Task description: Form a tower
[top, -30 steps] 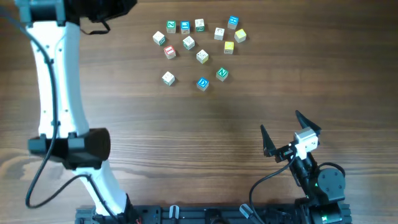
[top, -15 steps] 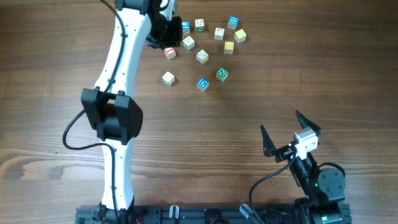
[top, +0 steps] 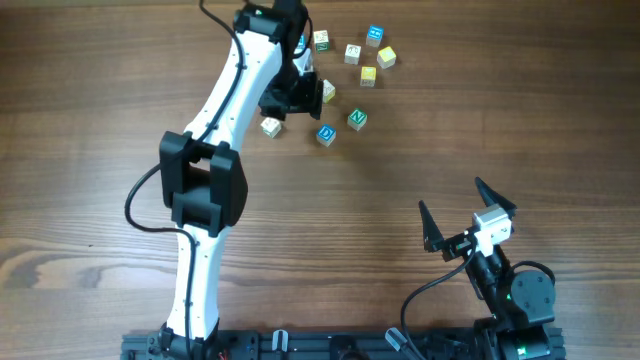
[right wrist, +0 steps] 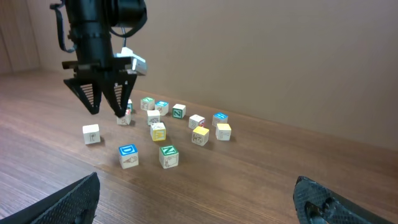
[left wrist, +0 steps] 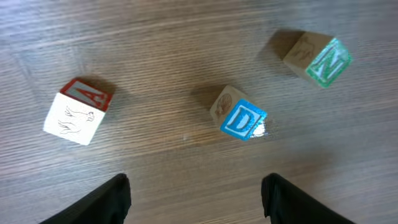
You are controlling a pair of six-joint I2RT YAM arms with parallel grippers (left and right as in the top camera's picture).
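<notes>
Poised with left hand (left wrist: pixel 196 190) released, empty, framing blue D cube (left wrist: pixel 239 118) at twelve o'clock, presumably for first pick; parked with right hand (top: pixel 449 193) released at five o'clock.

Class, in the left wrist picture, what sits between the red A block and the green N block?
The blue D block, touching neither the red A block nor the green N block; the left wrist view shows it.
</notes>
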